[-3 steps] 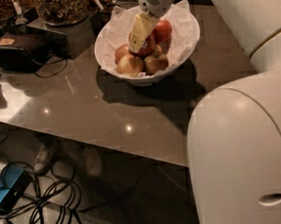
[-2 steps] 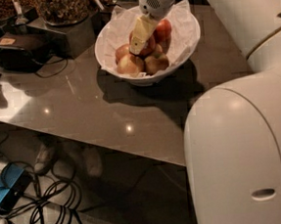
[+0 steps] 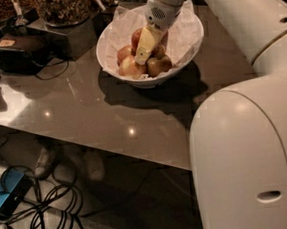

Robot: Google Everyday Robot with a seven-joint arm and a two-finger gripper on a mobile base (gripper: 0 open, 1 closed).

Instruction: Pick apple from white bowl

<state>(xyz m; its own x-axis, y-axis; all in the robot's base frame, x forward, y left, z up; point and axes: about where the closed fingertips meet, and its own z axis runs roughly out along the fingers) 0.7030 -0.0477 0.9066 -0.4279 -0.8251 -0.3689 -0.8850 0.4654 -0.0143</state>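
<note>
Camera view: the white bowl point(image 3: 150, 79), wide, shallow and lined with crinkled white paper point(image 3: 181, 33), stands on the grey bench point(image 3: 83, 111). The apple point(image 3: 136, 37) lies in the bowl, dark red, at the back of the heap and partly hidden, with paler yellow-pink apples point(image 3: 131, 67) in front. The hand point(image 3: 141, 57) reaches down into the bowl, right against that apple. Whether it is open or closed, I cannot tell.
</note>
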